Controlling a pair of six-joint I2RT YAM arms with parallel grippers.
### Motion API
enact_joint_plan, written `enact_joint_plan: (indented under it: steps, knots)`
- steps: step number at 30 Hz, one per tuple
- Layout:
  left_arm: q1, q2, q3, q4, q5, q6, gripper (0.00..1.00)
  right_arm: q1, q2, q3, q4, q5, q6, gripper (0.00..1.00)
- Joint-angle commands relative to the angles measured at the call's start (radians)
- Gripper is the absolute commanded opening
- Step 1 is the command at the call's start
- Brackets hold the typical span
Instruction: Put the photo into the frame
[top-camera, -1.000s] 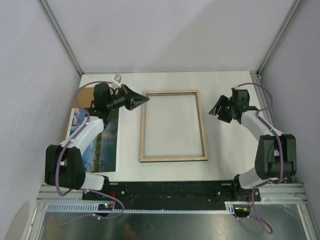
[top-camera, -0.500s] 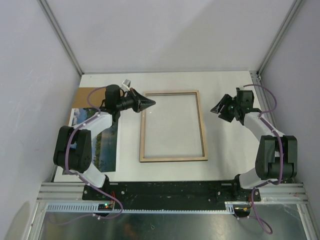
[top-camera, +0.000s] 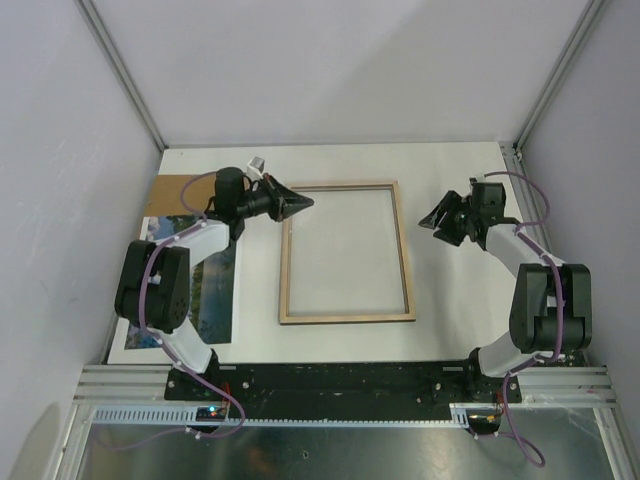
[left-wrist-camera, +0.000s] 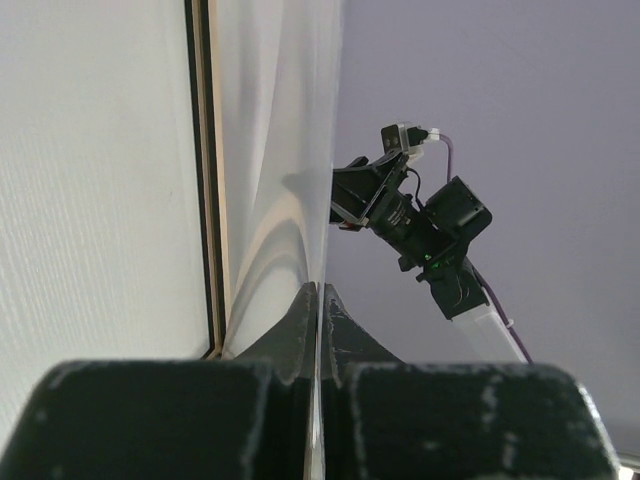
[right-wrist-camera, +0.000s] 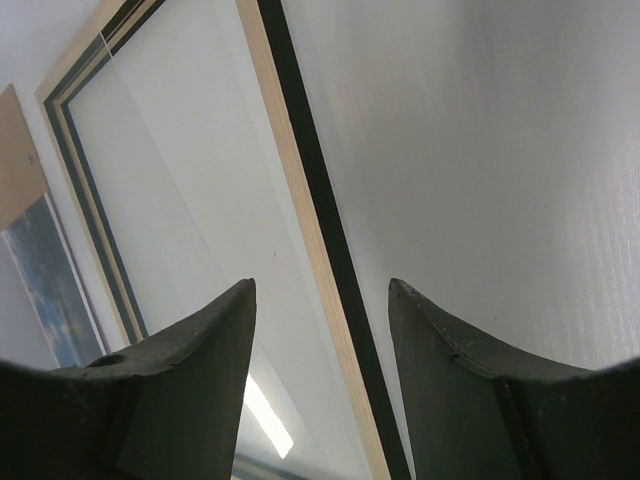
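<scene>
The frame (top-camera: 345, 319) lies in the middle of the table with its pale wood reverse up. My left gripper (top-camera: 300, 203) is at its far left corner. In the left wrist view the gripper (left-wrist-camera: 320, 290) is shut on the thin edge of a clear pane (left-wrist-camera: 275, 180) that curves up from the frame rail (left-wrist-camera: 210, 200). The photo (top-camera: 215, 290) lies face up at the left, partly under my left arm. My right gripper (top-camera: 437, 222) is open and empty, and in the right wrist view (right-wrist-camera: 320, 285) it hovers over the frame's right rail (right-wrist-camera: 300, 200). The photo's corner (right-wrist-camera: 40, 270) also shows there.
A brown cardboard backing board (top-camera: 165, 196) lies at the far left, partly under the photo, and shows in the right wrist view (right-wrist-camera: 15, 150). Grey walls close in the table on three sides. The right arm (left-wrist-camera: 425, 215) shows across the frame in the left wrist view.
My left arm has swung its elbow in and the gripper has moved a little right, to the frame's far left corner. The right gripper has barely moved.
</scene>
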Motion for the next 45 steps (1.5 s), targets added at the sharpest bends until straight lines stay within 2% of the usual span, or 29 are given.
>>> enact_joint_plan:
  steps: [1, 45]
  knots:
    - [-0.01, 0.018, 0.052, 0.096, 0.029, -0.039, 0.0, 0.007, 0.012, -0.006, 0.041, -0.014, 0.007, 0.6]
    - [-0.013, 0.081, -0.037, 0.308, -0.004, -0.103, 0.0, 0.063, 0.044, -0.006, 0.044, -0.007, 0.001, 0.59]
